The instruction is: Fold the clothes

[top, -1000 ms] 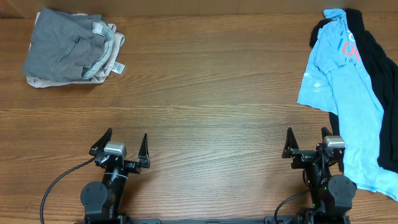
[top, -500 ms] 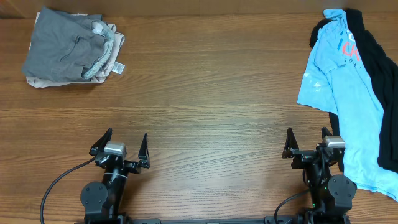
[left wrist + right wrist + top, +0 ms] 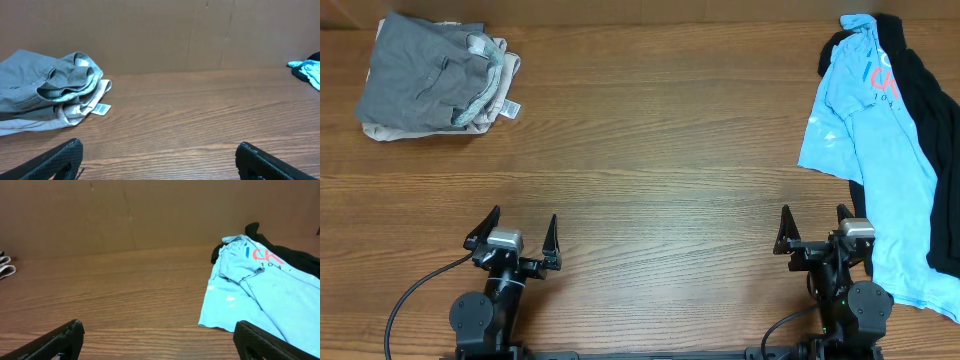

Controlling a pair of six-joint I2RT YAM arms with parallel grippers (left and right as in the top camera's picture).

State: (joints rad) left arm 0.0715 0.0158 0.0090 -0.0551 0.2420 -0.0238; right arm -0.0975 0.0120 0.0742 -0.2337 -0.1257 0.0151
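**Nothing Has Moved Yet**

Both arms sit at the near edge of the table (image 3: 650, 150), just as they did a moment ago. Nothing in the scene has changed place. The left gripper (image 3: 524, 216) has its two fingers spread wide and holds nothing. The right gripper (image 3: 814, 214) is spread wide too, and it is also empty.

The blue T-shirt (image 3: 880, 150) lies on the right side of the table, loose and wrinkled. Its near end comes down just beside the right gripper. A black garment (image 3: 938, 130) lies partly under it, on its right side. In the far left corner is a grey pile (image 3: 425, 75) of clothes that looks folded already.

Since nothing has moved, I think the folding of the blue T-shirt has not begun. The right arm is closest to it, so it will likely need to reach over and pinch an edge first.
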